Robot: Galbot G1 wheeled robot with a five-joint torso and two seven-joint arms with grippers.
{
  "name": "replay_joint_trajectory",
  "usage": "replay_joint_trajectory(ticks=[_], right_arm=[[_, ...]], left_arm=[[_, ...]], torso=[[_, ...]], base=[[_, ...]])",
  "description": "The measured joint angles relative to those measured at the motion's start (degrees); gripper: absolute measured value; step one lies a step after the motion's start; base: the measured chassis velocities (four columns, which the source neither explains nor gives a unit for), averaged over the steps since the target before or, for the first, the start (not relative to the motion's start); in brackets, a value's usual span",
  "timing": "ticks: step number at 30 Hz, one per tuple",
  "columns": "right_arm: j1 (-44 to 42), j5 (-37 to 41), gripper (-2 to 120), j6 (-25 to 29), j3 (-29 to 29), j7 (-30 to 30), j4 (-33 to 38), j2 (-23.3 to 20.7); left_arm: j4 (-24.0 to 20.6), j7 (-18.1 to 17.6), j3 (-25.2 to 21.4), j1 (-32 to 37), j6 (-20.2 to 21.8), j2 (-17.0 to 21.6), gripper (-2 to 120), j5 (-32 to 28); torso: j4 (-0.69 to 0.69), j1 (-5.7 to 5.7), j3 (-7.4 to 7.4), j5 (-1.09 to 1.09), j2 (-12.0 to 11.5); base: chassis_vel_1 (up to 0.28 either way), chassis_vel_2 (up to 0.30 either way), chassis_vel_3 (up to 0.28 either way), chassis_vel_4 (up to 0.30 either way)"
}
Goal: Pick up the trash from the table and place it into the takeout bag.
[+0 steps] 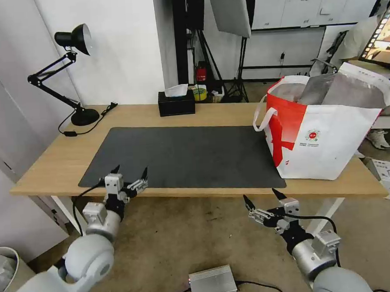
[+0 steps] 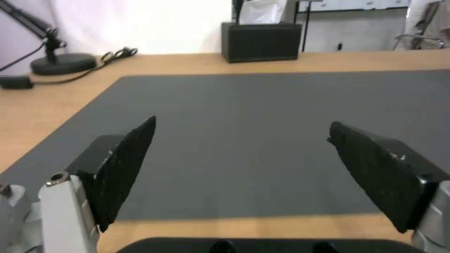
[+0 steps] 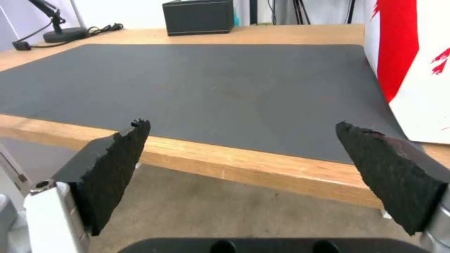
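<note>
- Two end effectors, left end effector (image 1: 130, 173) lower left and right end effector (image 1: 263, 197) lower right, both spread wide, empty.
- Bench (image 1: 228, 113) carries grey mat (image 1: 182, 155); takeout bag (image 1: 330, 143) stands right.
- Desk lamp (image 1: 71, 74) upper left; tissue box (image 1: 176, 102) top centre.

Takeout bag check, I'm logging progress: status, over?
Left gripper open over the mat's near edge. Right gripper open, short of the table. Takeout bag upright at table's right end. Nothing in the way.

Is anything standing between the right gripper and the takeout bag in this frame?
Nothing visible does. The right gripper, jaws open, hangs off the table's near edge; the takeout bag stands beyond it at the table's right end, with bare grey mat beside it. The left gripper is open over the mat's near left corner.
</note>
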Motion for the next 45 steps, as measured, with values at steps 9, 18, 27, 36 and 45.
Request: replay_joint_trajectory(ticks=[9,18,27,36,45], right_arm=[[0.0,0.0,100,0.0,0.0,0.0,0.0,0.0],[0.0,0.0,100,0.0,0.0,0.0,0.0,0.0],[0.0,0.0,100,0.0,0.0,0.0,0.0,0.0],[0.0,0.0,100,0.0,0.0,0.0,0.0,0.0],[0.0,0.0,100,0.0,0.0,0.0,0.0,0.0]], left_arm=[[-1.4,-0.7,-3.7,4.3,0.0,-0.4,100,0.0],[-3.8,-0.9,-8.6,11.4,0.2,-1.8,100,0.0],[-3.5,0.2,-9.2,13.8,0.2,-3.0,100,1.3],[-2.4,1.3,-8.7,14.1,0.1,-3.3,100,1.7],[-2.4,1.5,-8.3,13.7,0.2,-3.3,100,1.7]], torso=[[-0.01,0.00,0.00,0.00,0.0],[-0.01,0.00,0.00,0.01,0.0],[-0.01,0.00,0.00,0.00,0.0],[-0.01,0.00,0.00,0.00,0.0],[-0.01,0.01,0.00,0.00,0.0]], base=[[0.000,0.000,0.000,0.000],[0.000,0.000,0.000,0.000],[0.000,0.000,0.000,0.000],[0.000,0.000,0.000,0.000],[0.000,0.000,0.000,0.000]])
